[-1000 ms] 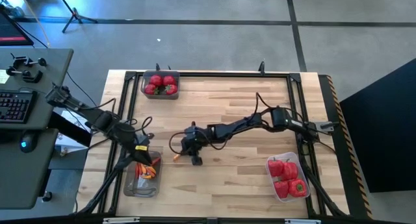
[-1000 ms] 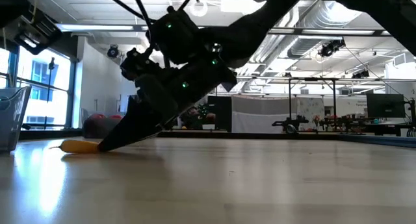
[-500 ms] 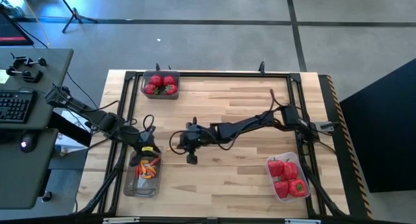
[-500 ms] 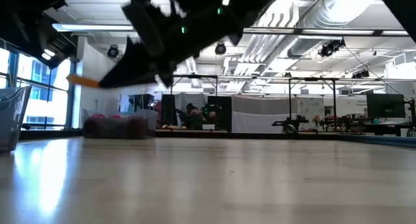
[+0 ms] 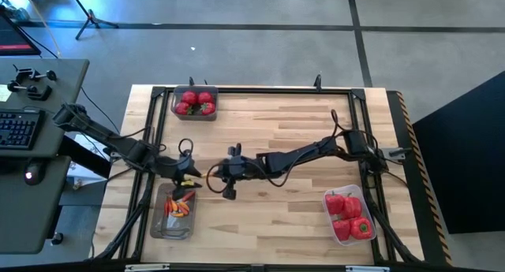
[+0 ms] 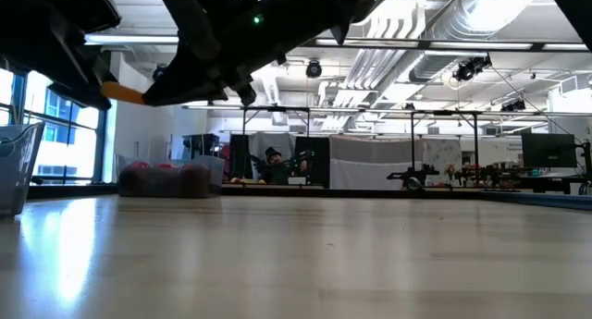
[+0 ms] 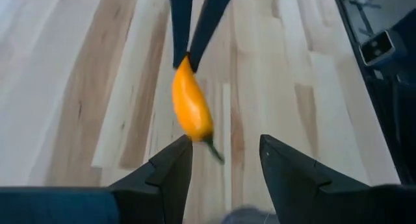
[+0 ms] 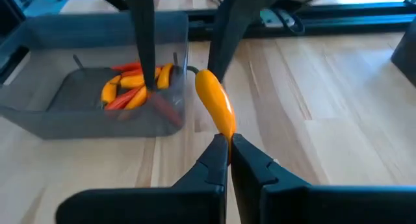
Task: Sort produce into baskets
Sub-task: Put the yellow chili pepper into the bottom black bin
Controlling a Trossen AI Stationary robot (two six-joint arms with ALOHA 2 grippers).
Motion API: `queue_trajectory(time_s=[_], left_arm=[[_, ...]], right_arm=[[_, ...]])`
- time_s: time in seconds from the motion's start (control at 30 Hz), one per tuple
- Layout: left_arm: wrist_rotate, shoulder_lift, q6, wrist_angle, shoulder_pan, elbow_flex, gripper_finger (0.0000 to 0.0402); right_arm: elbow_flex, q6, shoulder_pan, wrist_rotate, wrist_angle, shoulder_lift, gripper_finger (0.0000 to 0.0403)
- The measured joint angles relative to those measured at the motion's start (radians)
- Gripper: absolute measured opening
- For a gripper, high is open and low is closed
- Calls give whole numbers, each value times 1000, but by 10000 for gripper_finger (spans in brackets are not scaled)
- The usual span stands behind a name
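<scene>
A: Since the right gripper pinches the orange pepper only at its very tip, it could swing or slip out before the handover. It hangs in the air above the bare wood, just beside the tub of small peppers.

B: Left gripper?

A: Part open, nothing in it, fingers either side of the pepper's stem end. If it closes off-centre it knocks the pepper loose, and a drop from here probably lands on the table, not in the tub.

B: Any collision risk?

A: Yes, the two grippers are nearly touching in the high view, so fingers could clash.

B: What can't you make out?

A: Low view shows only dark gripper shapes and an orange sliver. Can't tell whether the left fingers touch the pepper yet. The other tubs, round red fruit and bell peppers, are well apart.
</scene>
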Motion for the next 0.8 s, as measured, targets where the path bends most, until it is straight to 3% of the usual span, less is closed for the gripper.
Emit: queue_trajectory(time_s=[0.3, 0.6, 0.8], left_arm=[[-97, 43, -55, 51, 4, 0, 152], [-3, 42, -22, 49, 37, 0, 50], [47, 24, 12, 25, 45, 11, 5]], right_arm=[[0, -4, -1, 2, 18, 0, 0], [0, 19, 2, -7, 18, 0, 5], [0, 44, 9, -7, 19, 0, 44]])
